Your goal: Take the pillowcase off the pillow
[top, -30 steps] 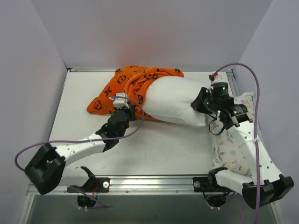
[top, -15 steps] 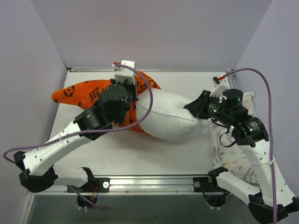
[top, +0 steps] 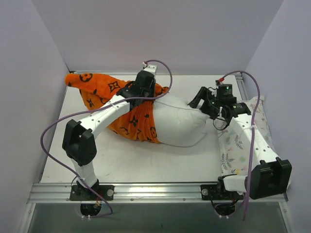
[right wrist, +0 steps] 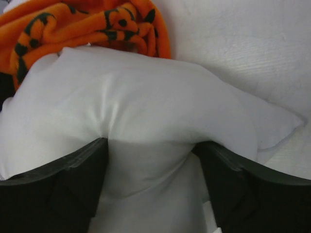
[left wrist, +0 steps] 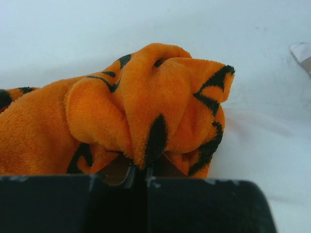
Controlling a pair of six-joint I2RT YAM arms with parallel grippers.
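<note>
Lying heaped toward the far left corner of the flat white table (top: pixel 160 160), the bright orange plush pillowcase (top: pixel 97 90) printed with black flower, star and circle motifs is draping rightward. It is covering only the left end of the plump plain white rectangular pillow (top: pixel 180 124). That pillow is resting across the middle of the table, its right end bare.

The left claw (top: pixel 146 92) is hanging near the far edge, over the line where orange meets white, and is pinching a thick fold of the cover. In the left wrist view its tips are pressing together on the plush, with the fabric bulging out above them. This hold seems meant for dragging the cover off toward the left while the other arm is steadying the far end.

Further right, the right claw (right wrist: pixel 150 145) is sitting astride the pillow's bare end with its jaws spread wide and the white stuffing swelling up between them. They are flanking the pillow rather than squeezing it, so it is probably not being anchored firmly.

Along the right edge, a smaller white cushion with pastel leaf and animal print (top: pixel 237 145) is lying under the right arm, taking no part in the job.

No brand, label or legible writing is showing anywhere; the black marks on the cover are ornaments, not letters.
</note>
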